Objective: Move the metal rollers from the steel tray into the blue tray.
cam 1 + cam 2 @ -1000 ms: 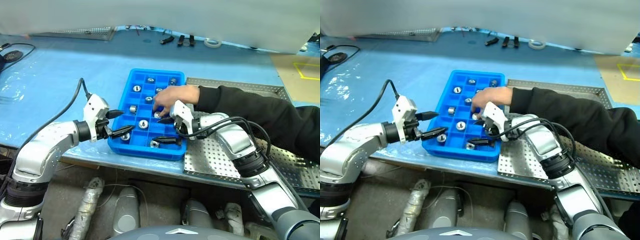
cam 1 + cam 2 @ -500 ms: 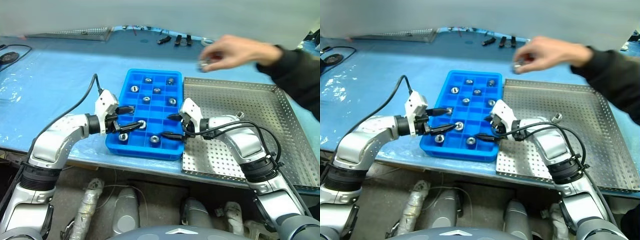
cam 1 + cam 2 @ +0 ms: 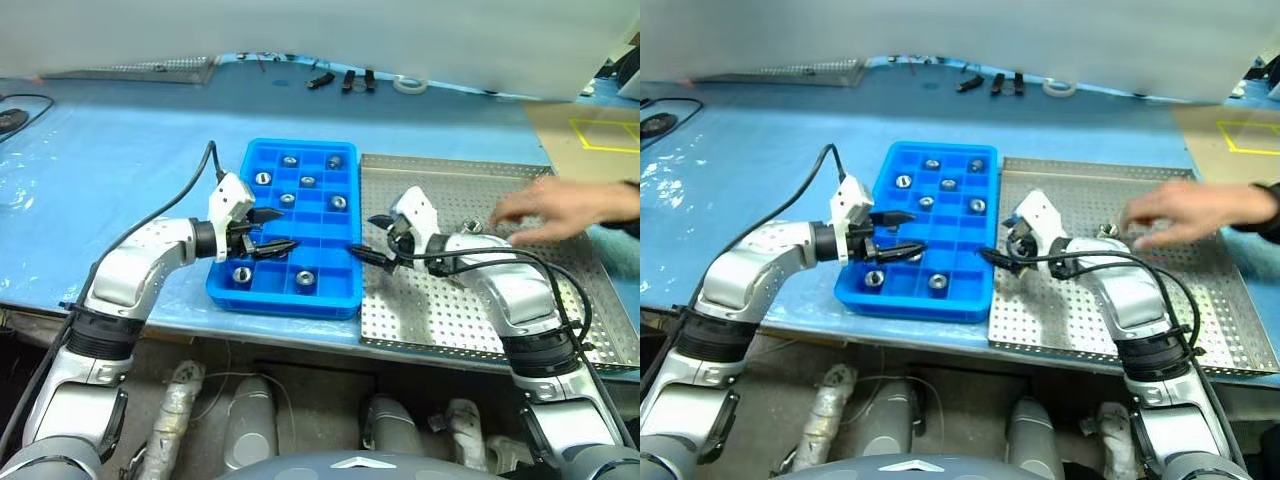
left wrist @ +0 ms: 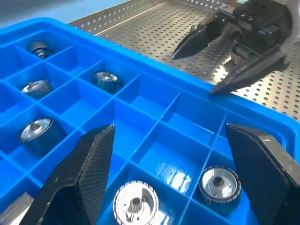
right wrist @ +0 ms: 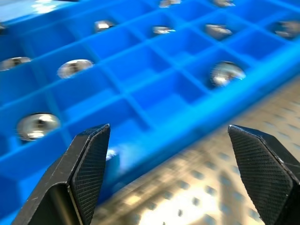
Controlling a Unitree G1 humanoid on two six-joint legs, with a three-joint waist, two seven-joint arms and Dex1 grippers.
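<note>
right end effector has swung off the blue tray and now sits over the near-left part of the steel tray, fingers spread, nothing in them. left end effector has slid further in over the blue tray's left side, also spread and empty. person's hand has left the blue tray and is now over the steel tray's far right.

status: ten metal rollers sit in blue tray compartments, several cells still bare. one roller visible on the steel tray, just by the person's fingers; can't tell if more are hidden under the hand. so mostly done, at least one left on the tabletop side, right arm looks best placed for it.
</note>
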